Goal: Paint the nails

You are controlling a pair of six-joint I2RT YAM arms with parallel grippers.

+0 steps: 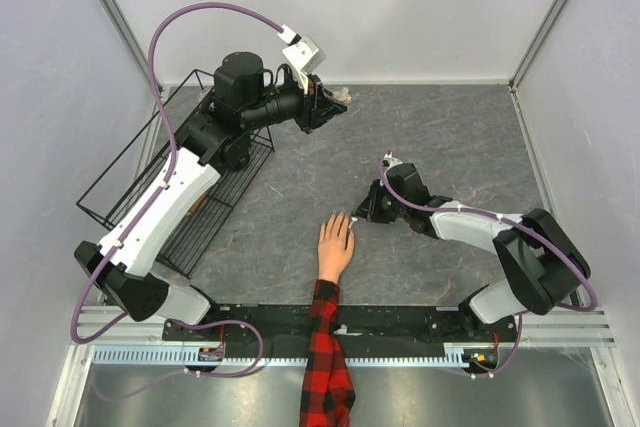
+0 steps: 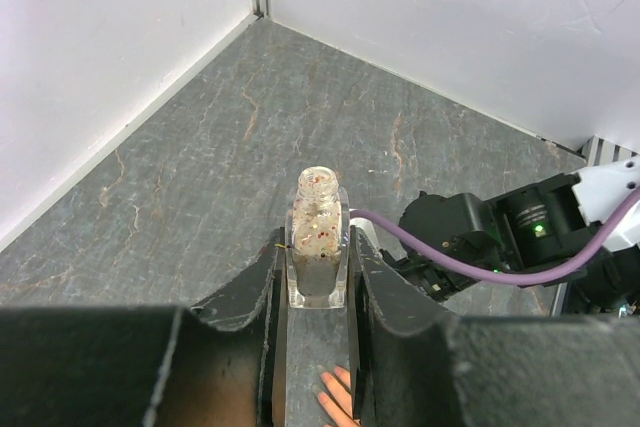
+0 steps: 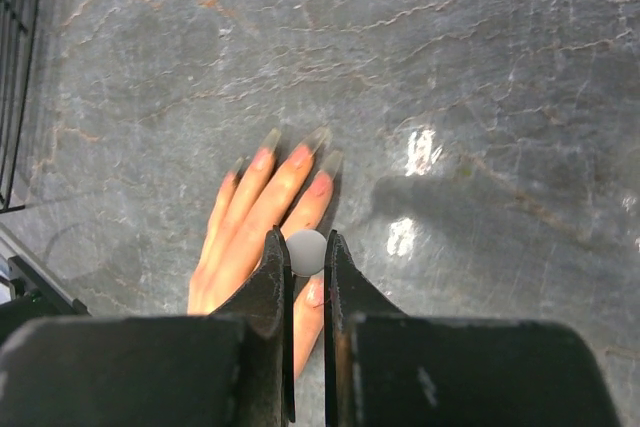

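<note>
We log: left pincer [image 2: 316,282] clamps clear glass glitter polish bottle [image 2: 318,232] upright, aloft, spill-safe; right pincer [image 3: 305,240] pinches small white round piece [image 3: 306,253], probably brush cap, poised above nails [image 3: 300,155]; peach mannequin hand [image 1: 335,245] flat on grey surface [image 1: 450,137].

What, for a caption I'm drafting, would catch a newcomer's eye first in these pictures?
The peach mannequin hand in a red-and-black plaid sleeve lies palm down at the near middle of the grey stone-patterned table, the right gripper shut on a small white round-tipped piece just over its fingers. At the far middle, the raised left gripper clamps a clear glass bottle of speckled polish.
</note>
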